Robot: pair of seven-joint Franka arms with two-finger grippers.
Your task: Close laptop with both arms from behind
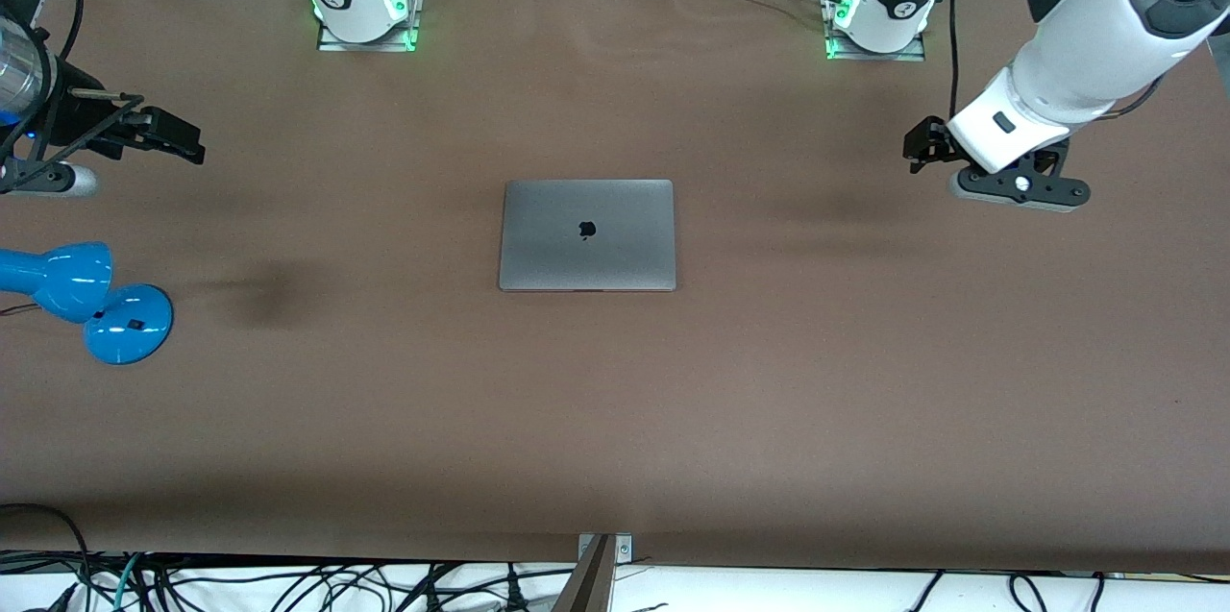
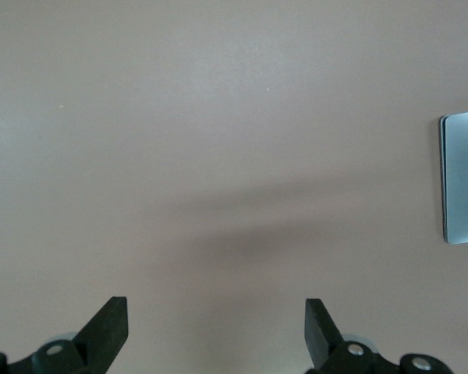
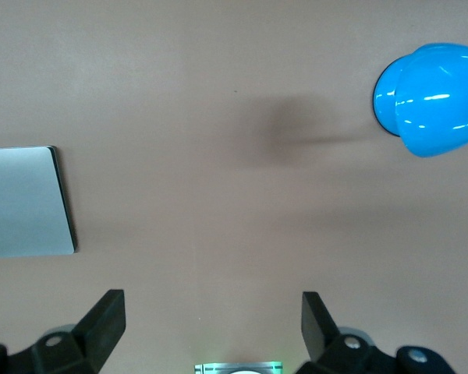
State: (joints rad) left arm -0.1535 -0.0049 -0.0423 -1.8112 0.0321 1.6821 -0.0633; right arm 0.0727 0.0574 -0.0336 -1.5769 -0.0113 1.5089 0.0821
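Observation:
The laptop (image 1: 587, 234) lies shut and flat at the middle of the table, grey lid up with the dark apple logo showing. A corner of it shows in the left wrist view (image 2: 464, 178) and in the right wrist view (image 3: 23, 202). My left gripper (image 1: 924, 147) hangs open and empty over bare table toward the left arm's end, well apart from the laptop; its open fingers show in the left wrist view (image 2: 216, 312). My right gripper (image 1: 171, 135) hangs open and empty over bare table toward the right arm's end; it also shows in the right wrist view (image 3: 213, 308).
A small blue lamp (image 1: 86, 295) stands at the right arm's end of the table, nearer the front camera than my right gripper; it also shows in the right wrist view (image 3: 433, 97). The arm bases (image 1: 363, 12) (image 1: 876, 21) stand along the table's back edge. Brown tabletop (image 1: 615, 420) surrounds the laptop.

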